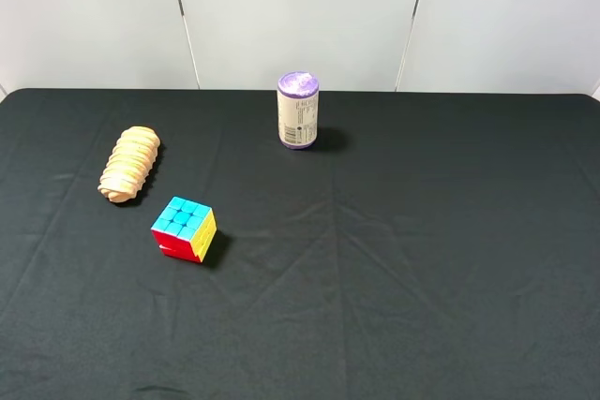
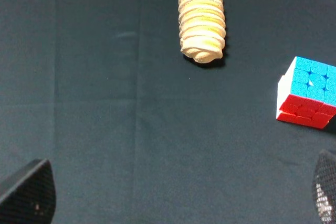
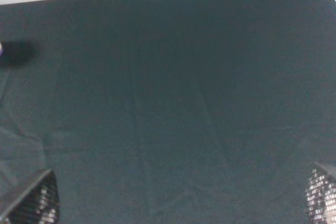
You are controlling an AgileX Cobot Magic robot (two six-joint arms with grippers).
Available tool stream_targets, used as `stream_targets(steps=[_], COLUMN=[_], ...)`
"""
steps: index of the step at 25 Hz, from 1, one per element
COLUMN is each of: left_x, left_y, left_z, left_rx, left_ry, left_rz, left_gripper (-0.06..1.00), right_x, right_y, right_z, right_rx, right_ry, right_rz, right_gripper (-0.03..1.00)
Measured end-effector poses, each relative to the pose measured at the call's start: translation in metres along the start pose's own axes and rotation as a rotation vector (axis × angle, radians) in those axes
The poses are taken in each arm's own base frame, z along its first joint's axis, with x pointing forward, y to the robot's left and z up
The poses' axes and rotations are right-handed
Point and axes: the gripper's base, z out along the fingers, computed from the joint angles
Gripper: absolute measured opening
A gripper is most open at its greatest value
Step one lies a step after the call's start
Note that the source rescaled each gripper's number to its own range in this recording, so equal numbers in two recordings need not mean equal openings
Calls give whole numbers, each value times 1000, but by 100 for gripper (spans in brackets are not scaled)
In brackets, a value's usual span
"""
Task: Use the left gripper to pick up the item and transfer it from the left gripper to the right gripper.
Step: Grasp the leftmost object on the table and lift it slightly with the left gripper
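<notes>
Tan ribbed item [image 1: 129, 164] lies untouched just far-left of cube [image 1: 184, 229]. Left gripper [image 2: 176, 200] spread wide, empty; item ahead, long axis running away between fingers. Right gripper [image 3: 177, 200] also wide, cube out of its view.

Left end effector [image 2: 176, 195] and right end effector [image 3: 176, 198] show only fingertip corners; cube [image 2: 310, 93] is edge-cropped

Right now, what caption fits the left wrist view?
Open left gripper over black cloth; tan ribbed item lies untouched, puzzle cube beside it, apart.
</notes>
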Motion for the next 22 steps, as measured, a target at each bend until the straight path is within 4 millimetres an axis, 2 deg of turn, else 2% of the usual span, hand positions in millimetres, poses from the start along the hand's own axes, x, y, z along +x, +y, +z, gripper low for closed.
stream_targets(steps=[22], left_x=[0], left_y=[0], left_z=[0], left_rx=[1], left_ry=[0], left_rz=[0], left_gripper=[98], right_x=[0], right_y=[0], right_z=[0], right_rx=[0], right_ry=[0], right_rz=[0], right_gripper=[100])
